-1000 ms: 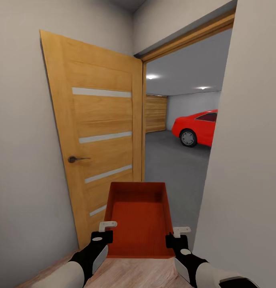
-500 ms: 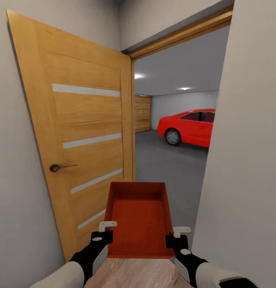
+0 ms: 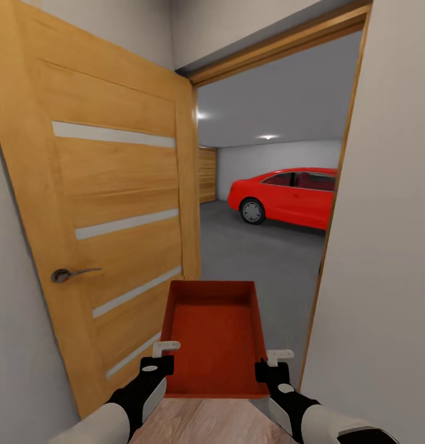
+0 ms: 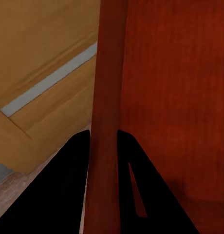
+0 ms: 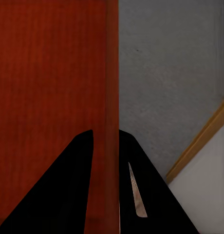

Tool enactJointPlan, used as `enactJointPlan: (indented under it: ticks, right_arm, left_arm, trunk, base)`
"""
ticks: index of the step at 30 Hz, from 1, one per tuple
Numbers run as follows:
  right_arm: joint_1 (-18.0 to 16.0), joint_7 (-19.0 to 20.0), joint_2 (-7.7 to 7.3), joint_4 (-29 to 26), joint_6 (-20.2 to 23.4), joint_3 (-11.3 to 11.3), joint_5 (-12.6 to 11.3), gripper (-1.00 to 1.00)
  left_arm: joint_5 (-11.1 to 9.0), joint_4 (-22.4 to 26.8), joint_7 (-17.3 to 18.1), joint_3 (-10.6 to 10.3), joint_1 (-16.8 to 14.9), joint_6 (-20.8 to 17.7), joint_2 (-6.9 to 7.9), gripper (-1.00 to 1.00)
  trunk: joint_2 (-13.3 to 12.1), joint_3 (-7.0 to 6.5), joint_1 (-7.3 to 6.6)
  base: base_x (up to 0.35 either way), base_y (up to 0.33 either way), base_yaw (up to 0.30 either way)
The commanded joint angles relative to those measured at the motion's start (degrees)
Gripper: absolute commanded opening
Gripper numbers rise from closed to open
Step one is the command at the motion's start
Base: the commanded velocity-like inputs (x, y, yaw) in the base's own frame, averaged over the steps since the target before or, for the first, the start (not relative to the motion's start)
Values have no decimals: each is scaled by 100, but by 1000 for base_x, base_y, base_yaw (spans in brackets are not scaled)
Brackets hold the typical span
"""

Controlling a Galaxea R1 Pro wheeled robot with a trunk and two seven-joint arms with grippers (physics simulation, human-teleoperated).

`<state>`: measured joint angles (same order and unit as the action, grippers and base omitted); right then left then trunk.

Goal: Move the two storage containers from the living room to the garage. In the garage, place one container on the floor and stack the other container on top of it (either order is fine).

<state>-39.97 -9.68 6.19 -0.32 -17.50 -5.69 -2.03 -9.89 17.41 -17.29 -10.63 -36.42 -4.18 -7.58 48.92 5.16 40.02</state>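
Note:
One red-orange storage container, open-topped and empty, hangs level in front of me at the threshold of the garage. My left gripper is shut on its left wall near the close corner. My right gripper is shut on its right wall. In the left wrist view the black fingers straddle the container's wall. The right wrist view has the same clamp, fingers either side of the wall. Beyond the doorway lies the garage's grey concrete floor.
An open wooden door with a lever handle stands close on the left. A pale wall with a door frame edge bounds the right. A red car is parked at the back right, a wood-plank garage door behind.
The camera has moved forward toward the doorway, so the door looms larger at the left and more of the car shows. Container and grippers keep the same place in view.

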Motion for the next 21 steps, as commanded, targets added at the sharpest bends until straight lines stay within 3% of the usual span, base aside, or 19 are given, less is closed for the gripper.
enactJointPlan:
  ticks: [1, 7, 17, 21]
  right_arm:
    - [-2, 19, 5, 6, 10, 323, 80, -100]
    - [-2, 19, 5, 6, 10, 323, 80, -100]
    - [-2, 19, 8, 6, 10, 323, 80, -100]
    - [-2, 19, 9, 6, 10, 323, 80, -100]
  left_arm:
    - [84, 34, -82, 483, -5, 146, 11, -100]
    - [84, 34, -82, 483, -5, 146, 11, -100]
    - [84, 34, -74, 483, -5, 146, 11, -100]
    - [84, 34, -73, 483, -5, 146, 11, -100]
  trunk:
    - [7, 9, 4]
    - [7, 9, 4]
    - [7, 9, 4]
    - [7, 9, 4]
  base:
    - [314, 111, -288]
    - [314, 109, -268]
    - [307, 168, -27]
    - [294, 225, -170]
